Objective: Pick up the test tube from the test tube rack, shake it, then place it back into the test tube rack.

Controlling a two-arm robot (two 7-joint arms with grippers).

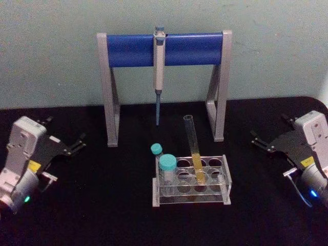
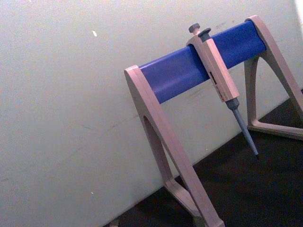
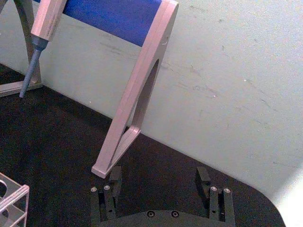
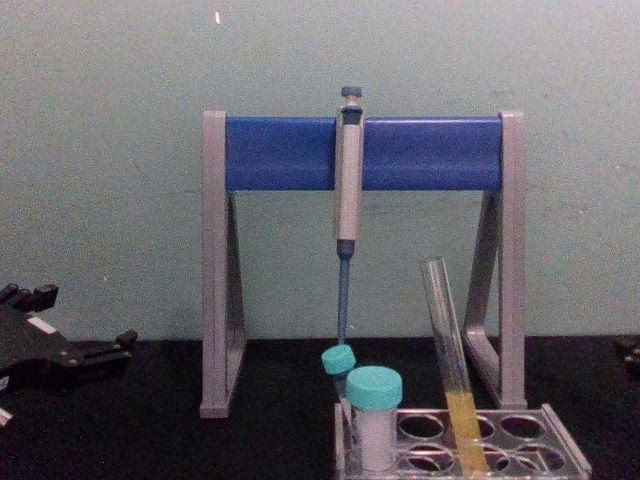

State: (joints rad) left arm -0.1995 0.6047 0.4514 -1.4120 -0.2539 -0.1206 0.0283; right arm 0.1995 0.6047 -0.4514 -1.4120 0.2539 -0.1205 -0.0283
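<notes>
Pale green wall (image 1: 51, 51), marked with faint scuffs, black bench (image 1: 102, 215) laid before it, rounded corner seen beyond the right fingers (image 3: 202, 176)

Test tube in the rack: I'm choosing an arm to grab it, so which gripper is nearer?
Right. The right gripper sits open off to the test tube's right; the left gripper, also open, lies farther off on its left.

Your left gripper (image 1: 77, 143) has black fingers on a pale grey boxy housing (image 1: 25, 136) with a yellow sticker (image 1: 34, 165) and a green light (image 1: 26, 198). Your right gripper (image 1: 256, 140) matches, with a blue light (image 1: 312, 193) and silver screws (image 3: 214, 189).
</notes>
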